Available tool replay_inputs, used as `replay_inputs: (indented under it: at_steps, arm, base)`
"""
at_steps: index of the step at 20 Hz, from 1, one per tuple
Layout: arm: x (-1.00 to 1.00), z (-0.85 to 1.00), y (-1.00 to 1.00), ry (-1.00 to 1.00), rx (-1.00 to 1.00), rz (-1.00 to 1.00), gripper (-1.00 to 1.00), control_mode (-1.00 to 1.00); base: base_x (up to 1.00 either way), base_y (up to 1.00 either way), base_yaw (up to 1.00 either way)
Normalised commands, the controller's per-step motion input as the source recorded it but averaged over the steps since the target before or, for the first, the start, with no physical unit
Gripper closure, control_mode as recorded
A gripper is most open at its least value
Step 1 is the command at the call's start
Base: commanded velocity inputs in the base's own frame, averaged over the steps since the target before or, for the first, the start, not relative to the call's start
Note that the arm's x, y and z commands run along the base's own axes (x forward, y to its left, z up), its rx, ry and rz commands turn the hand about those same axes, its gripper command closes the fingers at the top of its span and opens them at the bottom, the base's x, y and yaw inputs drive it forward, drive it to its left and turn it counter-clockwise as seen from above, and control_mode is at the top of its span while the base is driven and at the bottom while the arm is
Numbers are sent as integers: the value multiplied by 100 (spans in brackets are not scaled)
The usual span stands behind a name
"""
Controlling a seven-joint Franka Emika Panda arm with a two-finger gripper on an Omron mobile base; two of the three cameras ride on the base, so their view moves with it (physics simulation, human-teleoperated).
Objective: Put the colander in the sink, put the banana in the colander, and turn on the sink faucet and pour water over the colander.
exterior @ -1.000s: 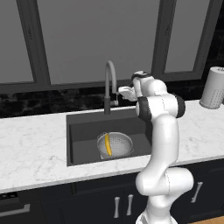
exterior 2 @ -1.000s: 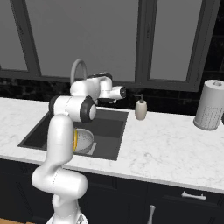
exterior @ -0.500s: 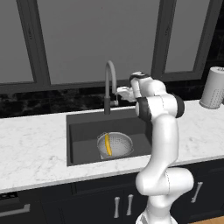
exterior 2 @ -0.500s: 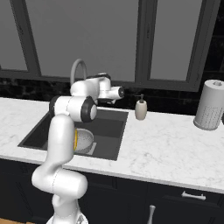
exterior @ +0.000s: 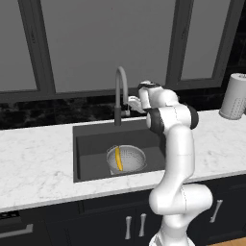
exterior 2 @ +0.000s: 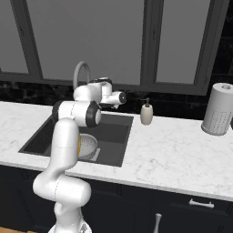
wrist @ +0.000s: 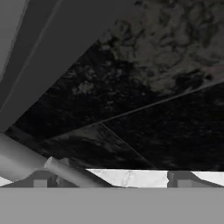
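**Gripper at the faucet stem, colander and banana in the sink**

Gripper: raised behind the sink, level with the lower part of the sink faucet, close to the stem on its right side in the left base view. In the hand view the two dark finger tips sit far apart at the bottom edge, so the jaws stand spread, with nothing gripped between them. A grey rod, probably the faucet's side lever, runs in from the left and ends near the left finger tip; contact cannot be judged from this angle. Beyond it lie a strip of white marble and the black speckled backsplash.

Arm: rises from the lower right of the left base view, elbow bent above the right edge of the sink, hand reaching back and left toward the faucet.

Colander: upright on the sink floor, toward the front and a little right of centre. The banana lies inside it along the left wall, curved, touching the perforated metal.

Counter: white marble countertop on both sides of the sink. In the right base view a soap dispenser stands just right of the basin's rear corner; a tall white dotted cylinder stands well apart, at the far right against the backsplash.
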Motion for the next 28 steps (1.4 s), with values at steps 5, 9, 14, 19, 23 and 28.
replay_inputs:
  at_steps: [5,9,14,19,23,28]
  arm:
    - [32,-13,1,2,0,-8,-100,-100]
    - [38,-11,0,5,0,-7,-100,-100]
    - [31,-14,0,7,0,-5,-100,-100]
    - [11,-17,0,7,-1,-6,100,-100]
    - [2,-6,-6,2,-2,-7,100,-100]
    - [0,-1,-34,0,-2,-8,100,-100]
  base:
    - [0,0,0]
    - [0,0,0]
    - [0,0,0]
    - [0,0,0]
    - [0,0,0]
    - [0,0,0]
